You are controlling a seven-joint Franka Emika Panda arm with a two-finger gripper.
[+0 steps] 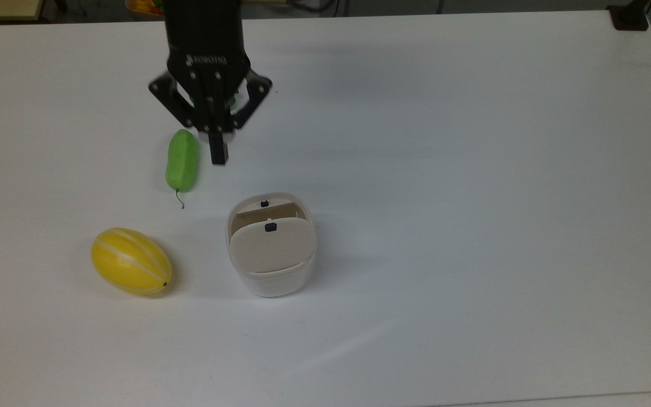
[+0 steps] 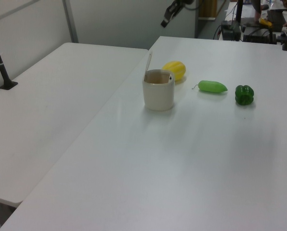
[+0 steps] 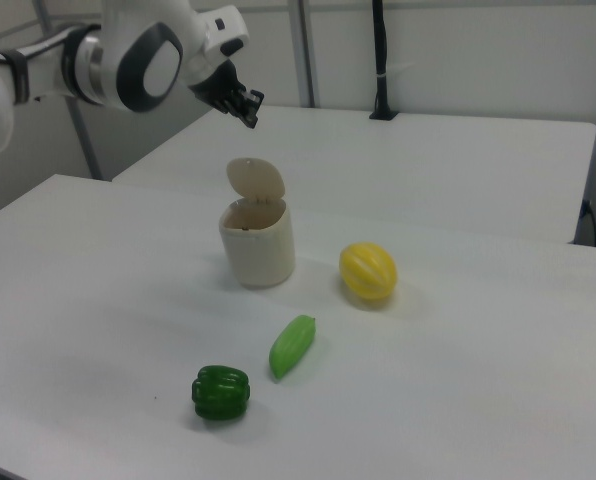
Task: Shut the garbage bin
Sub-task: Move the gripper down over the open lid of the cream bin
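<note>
The tool [image 1: 219,151], fingers pressed narrow, hangs high beyond the bin [image 1: 272,265]; a hard push on its upright lid [image 3: 256,178] could topple it.

top overhead, left and right opposed

White lettering reading "ROBOTIQ" runs across the black body of the gripper [image 1: 218,157] in the top view, the one marking legible anywhere on the white table [image 1: 472,169].

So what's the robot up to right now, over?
Gripper shut, in the air above the table. Garbage bin open, lid upright. Nothing between them.
</note>
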